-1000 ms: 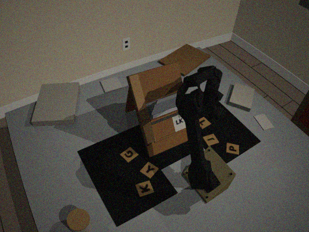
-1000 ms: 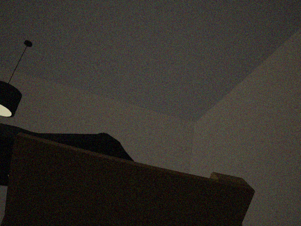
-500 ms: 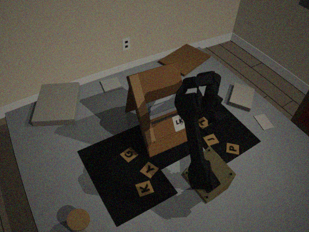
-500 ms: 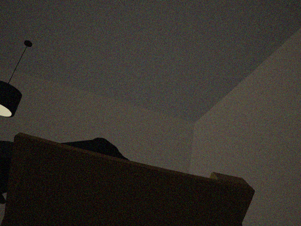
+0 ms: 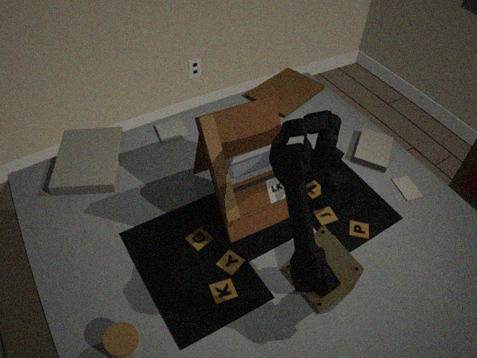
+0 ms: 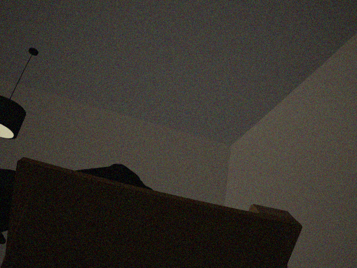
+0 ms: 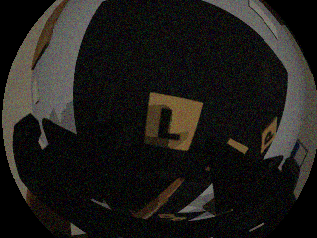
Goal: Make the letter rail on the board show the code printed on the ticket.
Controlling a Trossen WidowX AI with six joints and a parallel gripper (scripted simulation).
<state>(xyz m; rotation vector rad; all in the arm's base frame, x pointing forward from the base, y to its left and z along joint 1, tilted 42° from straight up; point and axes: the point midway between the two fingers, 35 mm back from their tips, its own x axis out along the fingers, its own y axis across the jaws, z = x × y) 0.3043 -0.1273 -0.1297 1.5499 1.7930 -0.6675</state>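
Six lettered tiles lie on the black mat [image 5: 169, 269] [image 7: 188, 55] — fingers parted, empty; only the exterior view shows the pendant lamp [image 6: 10, 115].

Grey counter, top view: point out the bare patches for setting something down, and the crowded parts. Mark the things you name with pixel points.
Bare: the counter [image 5: 404, 292] right of the arm's base plate [image 5: 352, 265], and the black mat [image 5: 162, 246] left of the G tile [image 5: 198, 239]. Crowded: around the L [image 5: 313, 189] [image 7: 173, 121], J [image 5: 326, 215] and P [image 5: 358, 229] tiles, beside the arm.
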